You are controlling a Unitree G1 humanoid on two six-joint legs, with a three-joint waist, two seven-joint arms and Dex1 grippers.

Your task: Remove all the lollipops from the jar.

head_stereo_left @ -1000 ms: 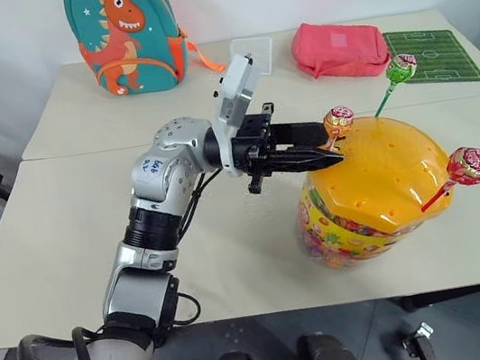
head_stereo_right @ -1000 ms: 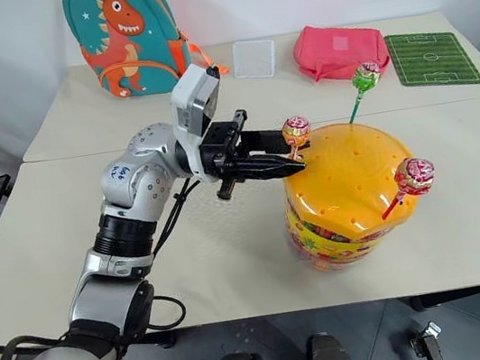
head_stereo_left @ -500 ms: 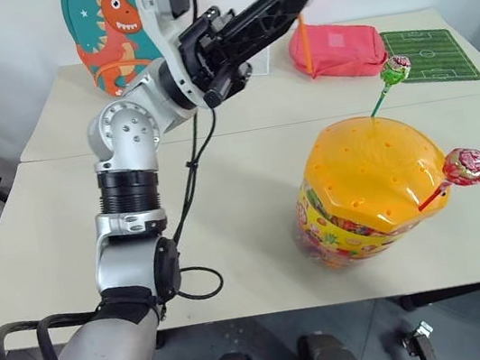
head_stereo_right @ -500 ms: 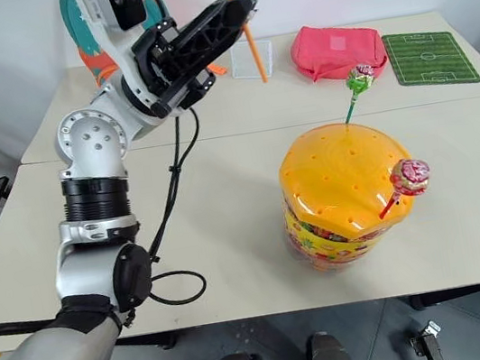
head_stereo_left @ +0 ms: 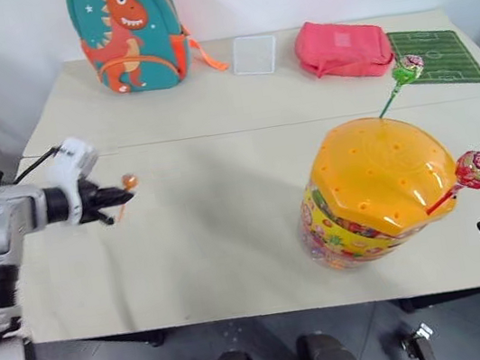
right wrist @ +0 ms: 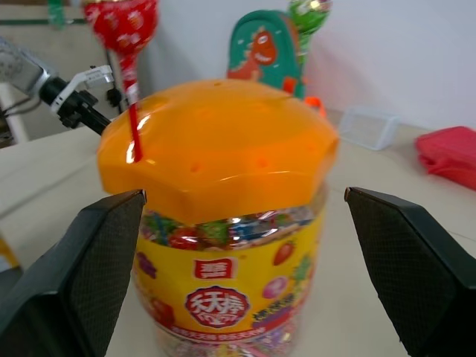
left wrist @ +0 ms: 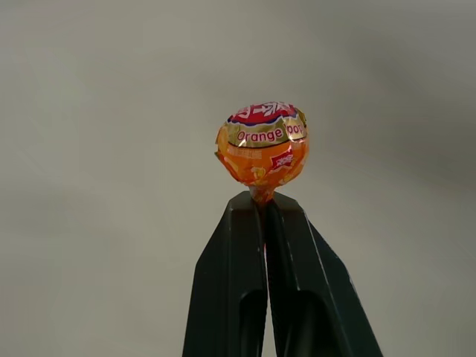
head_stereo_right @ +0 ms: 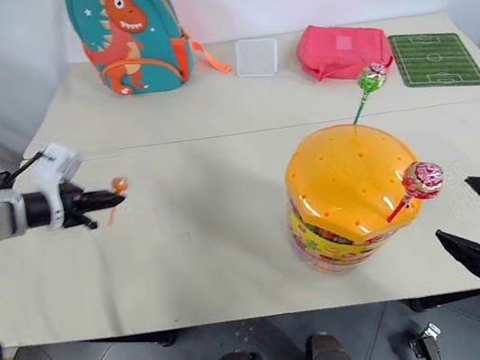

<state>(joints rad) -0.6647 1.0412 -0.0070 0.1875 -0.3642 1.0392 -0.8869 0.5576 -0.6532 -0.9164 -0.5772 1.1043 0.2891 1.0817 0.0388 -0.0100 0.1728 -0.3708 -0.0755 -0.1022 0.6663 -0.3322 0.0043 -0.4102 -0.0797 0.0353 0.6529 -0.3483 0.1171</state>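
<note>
Left gripper (head_stereo_left: 122,193) clamped on orange lollipop (left wrist: 261,143) just under its head, over left bench (head_stereo_left: 229,227); slip risk. Right gripper (right wrist: 242,260) spread, right of jar (head_stereo_left: 379,190); could topple it.

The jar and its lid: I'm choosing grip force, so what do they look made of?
The jar looks like clear, glossy thin plastic: candy shows through its wall above a printed yellow label. Its lid looks like moulded orange plastic, smooth and slightly translucent, with shiny highlights on its facets and small punched holes. Both are probably light and somewhat flexible, though wall thickness cannot be judged.
</note>
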